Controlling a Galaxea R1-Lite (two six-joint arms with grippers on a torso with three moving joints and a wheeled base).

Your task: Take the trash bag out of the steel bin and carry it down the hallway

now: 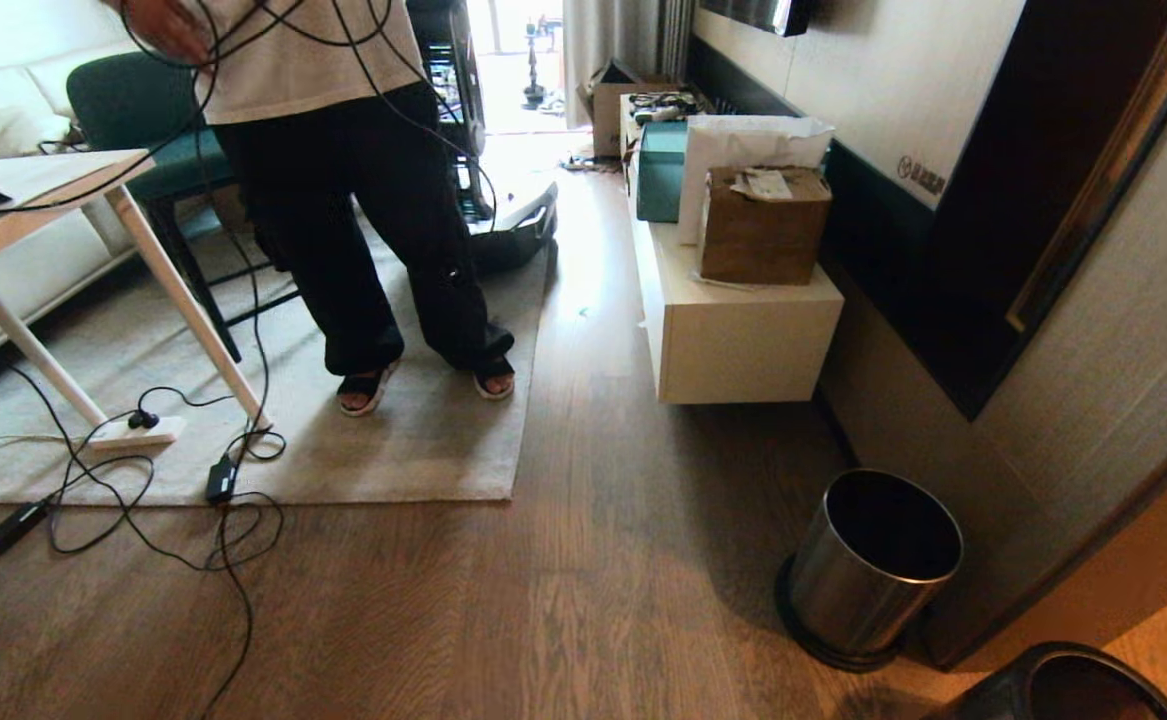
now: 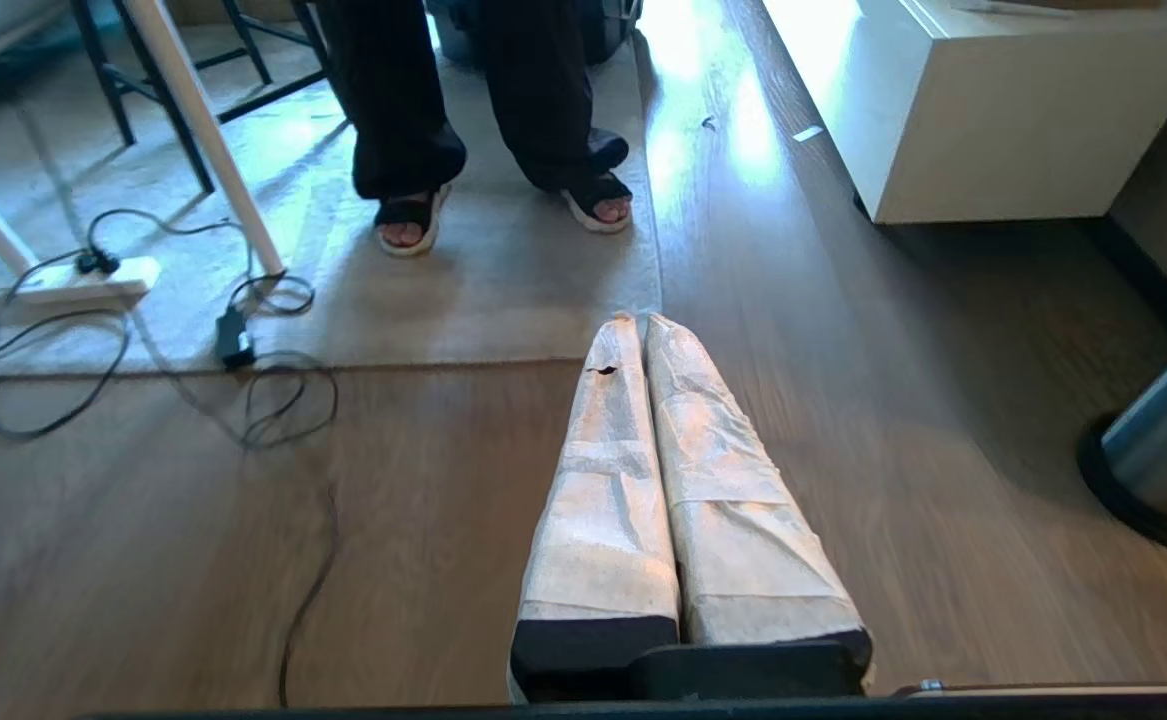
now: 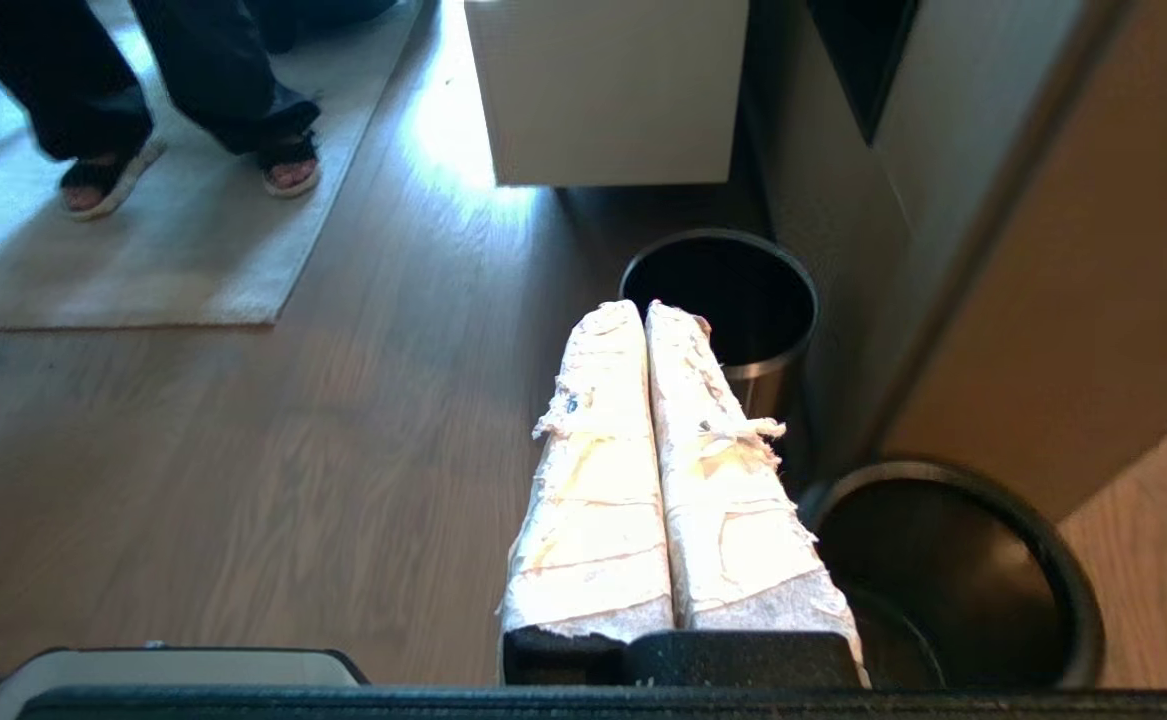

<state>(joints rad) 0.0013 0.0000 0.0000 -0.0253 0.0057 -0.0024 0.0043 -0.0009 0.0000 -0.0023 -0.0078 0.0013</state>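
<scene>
Both tape-wrapped grippers, left (image 2: 640, 322) and right (image 3: 640, 308), hang pressed together and empty; reaching the steel bin (image 1: 868, 570) likely comes next.

Wood plank floor (image 1: 593, 560) throughout. Pale rug (image 1: 423, 420) at 9 o'clock, white desk (image 1: 33, 200) over it. Low white cabinet (image 1: 743, 330) at 1 o'clock along beige wall (image 1: 1123, 330). Daylight from doorway (image 1: 518, 60) at 12.

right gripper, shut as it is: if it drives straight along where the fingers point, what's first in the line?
Probably the steel bin. The right gripper, fingers together, points at its near rim and dark opening in the right wrist view. Depth is unclear, so it could pass over the rim and reach the white cabinet behind.
</scene>
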